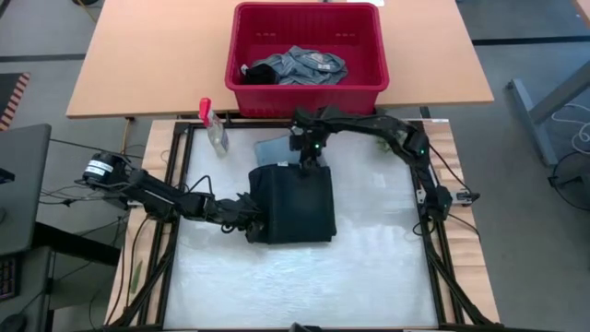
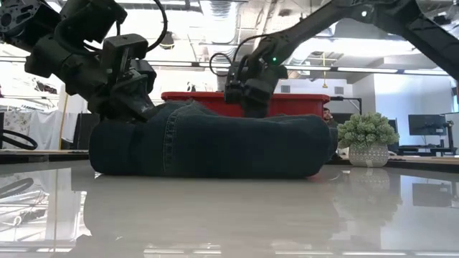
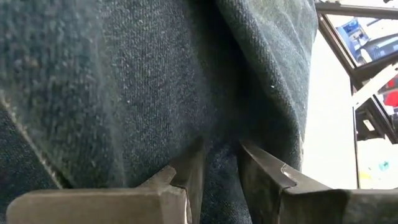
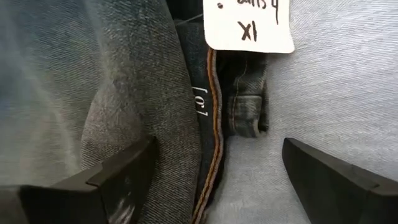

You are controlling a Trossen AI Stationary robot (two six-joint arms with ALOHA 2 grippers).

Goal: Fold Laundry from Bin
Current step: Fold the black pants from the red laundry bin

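Fig.: Dark folded jeans (image 1: 295,205) lie flat on the table (image 1: 369,267), near side of the red bin (image 1: 307,83); more laundry (image 1: 300,65) sits inside the bin. Left gripper (image 1: 251,221) at the jeans' left edge, fingers (image 3: 189,171) nipped on a denim fold. Right gripper (image 1: 309,159) over the edge nearest the bin, fingers (image 4: 124,171) spread wide, released, above the waistband and paper tag (image 4: 249,25). We judge the denim heavy, thick, fairly stiff, not slippery, not fragile; w/ several layers it resists creasing. Best hold, we judge: waistband or stitched seam, through all layers.
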